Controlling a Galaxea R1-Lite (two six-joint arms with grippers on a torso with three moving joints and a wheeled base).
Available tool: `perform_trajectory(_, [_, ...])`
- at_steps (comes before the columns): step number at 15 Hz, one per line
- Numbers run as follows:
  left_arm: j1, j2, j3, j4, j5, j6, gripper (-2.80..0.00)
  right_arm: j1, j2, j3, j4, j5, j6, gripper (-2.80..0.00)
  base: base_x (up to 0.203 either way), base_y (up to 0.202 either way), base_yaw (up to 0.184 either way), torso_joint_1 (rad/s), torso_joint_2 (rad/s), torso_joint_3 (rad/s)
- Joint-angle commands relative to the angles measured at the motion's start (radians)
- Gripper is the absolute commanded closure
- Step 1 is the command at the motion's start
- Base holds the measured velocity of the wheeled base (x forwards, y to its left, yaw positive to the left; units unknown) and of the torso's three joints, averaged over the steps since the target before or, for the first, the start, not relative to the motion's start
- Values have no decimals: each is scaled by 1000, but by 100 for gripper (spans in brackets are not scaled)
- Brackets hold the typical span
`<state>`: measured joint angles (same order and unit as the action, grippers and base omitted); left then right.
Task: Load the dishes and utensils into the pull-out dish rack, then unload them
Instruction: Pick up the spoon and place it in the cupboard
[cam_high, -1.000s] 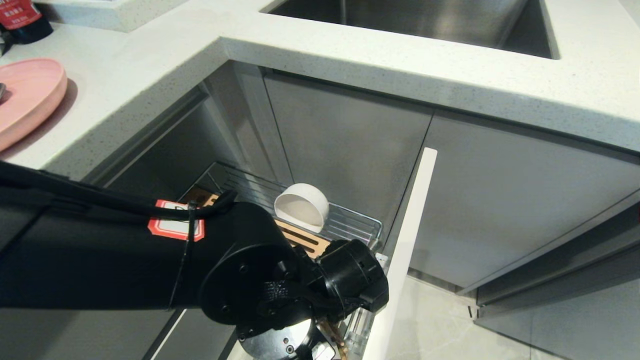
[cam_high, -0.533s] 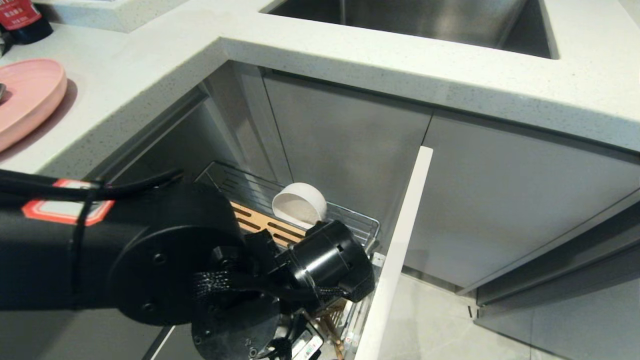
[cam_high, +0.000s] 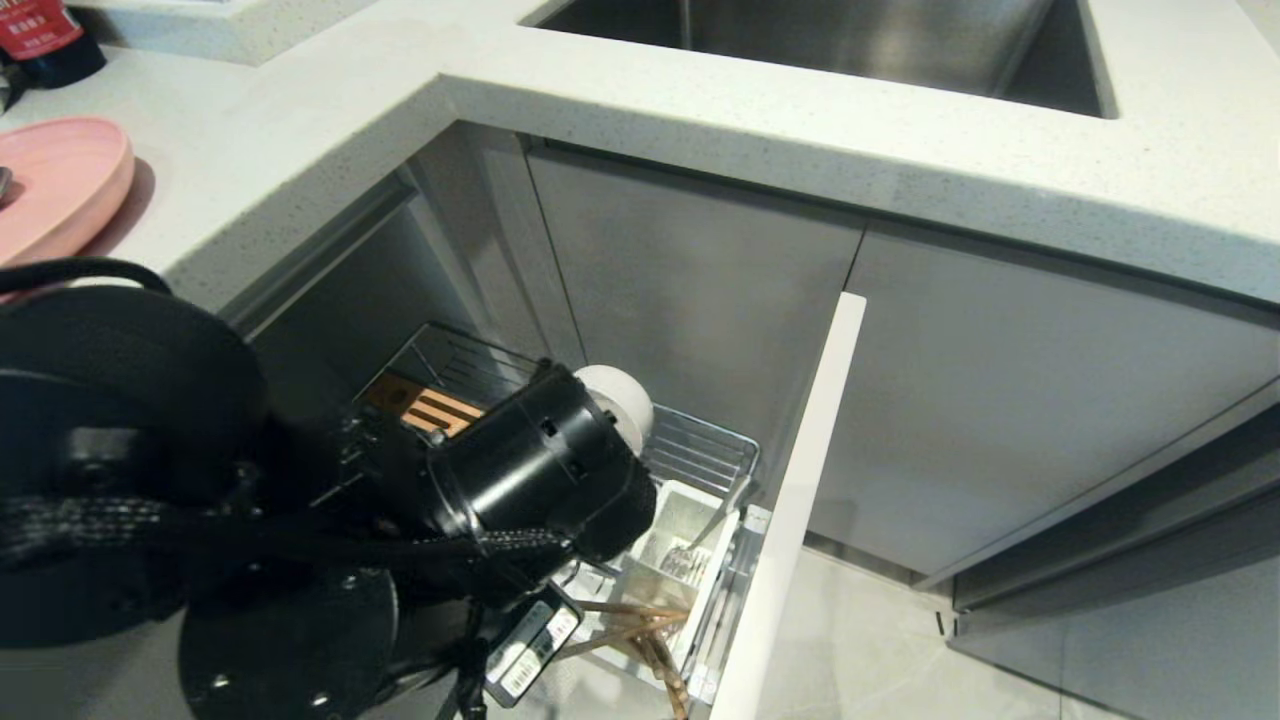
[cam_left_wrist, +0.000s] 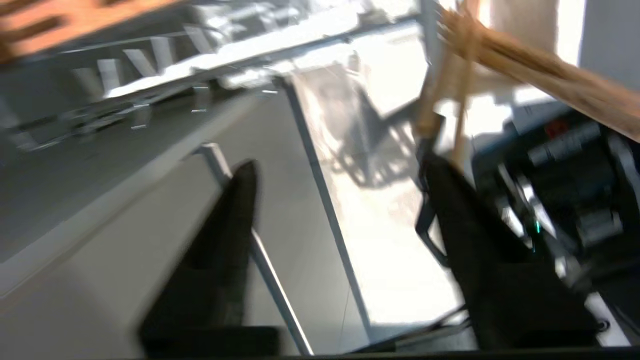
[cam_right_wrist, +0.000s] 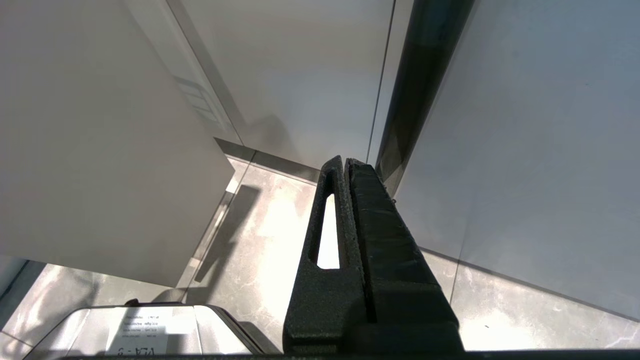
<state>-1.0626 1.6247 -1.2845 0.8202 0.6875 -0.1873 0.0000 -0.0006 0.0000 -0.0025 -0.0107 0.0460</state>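
Pull-out dish rack (cam_high: 700, 455), drawn out from beneath the counter (cam_high: 700, 110), with its white-edged cabinet front (cam_high: 790, 500) standing edge-on to the head camera. All positions are given relative to the rack.

Left hand (cam_left_wrist: 340, 185): seen from its own wrist camera, with the two dark fingers (cam_left_wrist: 225, 225) set well apart and nothing between them. The picture is smeared by motion. The left arm (cam_high: 300, 530) covers the near left part of the rack in the head view.

Chopsticks (cam_high: 640, 630): several light-brown wooden ones lying aslant at the near end of the rack, sticking out of the white utensil caddy (cam_high: 680, 550). In the wrist view they (cam_left_wrist: 525, 65) pass just past the tip of one finger; whether they touch it cannot be told.

White bowl (cam_high: 625, 405): on its side in the rack, behind the caddy and next to the slotted wooden strip (cam_high: 425, 408), partly hidden by the arm.

Pink plate (cam_high: 55, 185): outside the rack, on the counter up and to the left.

Right hand (cam_right_wrist: 345, 162): well away from the rack, pointing at the tiled floor (cam_right_wrist: 280, 220) before grey cabinet panels, its fingers pressed together and empty.

Metal tines or handles show inside the caddy; which utensil they belong to cannot be told.
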Motion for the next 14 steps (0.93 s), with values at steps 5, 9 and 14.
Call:
perform_trajectory(5, [11,-146,-57,-104,69,-38,0,0,1,0,-1,0,0,0,0,0,0,0,0,0])
perform_trajectory(9, [105,-241,-119,-351,81,-33,0,0,1,0,-1,0,0,0,0,0,0,0,0,0])
perform_trajectory(14, [259,-350,-145,-647,73,29,0,0,1,0,-1,0,0,0,0,0,0,0,0,0])
